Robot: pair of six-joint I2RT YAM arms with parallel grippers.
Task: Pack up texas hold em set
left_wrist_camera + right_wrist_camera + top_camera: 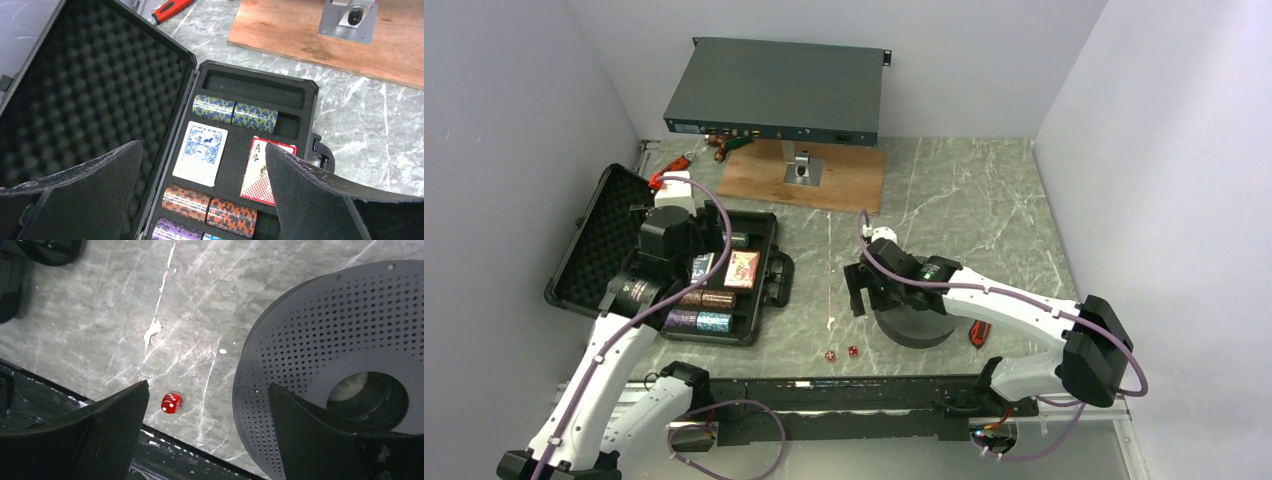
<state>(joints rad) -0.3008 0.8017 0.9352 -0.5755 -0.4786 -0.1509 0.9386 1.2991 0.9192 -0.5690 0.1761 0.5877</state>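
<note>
The black plastic briefcase point(767, 262) lies open by the worktop's left edge, its foam-lined lid point(85, 100) laid back to the left. Its tray holds olive point(235, 112), orange point(207, 207) and purple point(175, 232) poker chip stacks, a blue-backed card deck point(200, 152) and a red card deck point(260, 172) marked "A" with a club. The left gripper point(202, 150) hovers over them, jaws wide and empty. Two small red dice point(831, 355) lie near the front edge, beside a perforated dark grey ring point(300, 340). The right gripper point(209, 387), likewise spread and holding nothing, hangs between one die point(170, 403) and the ring.
</note>
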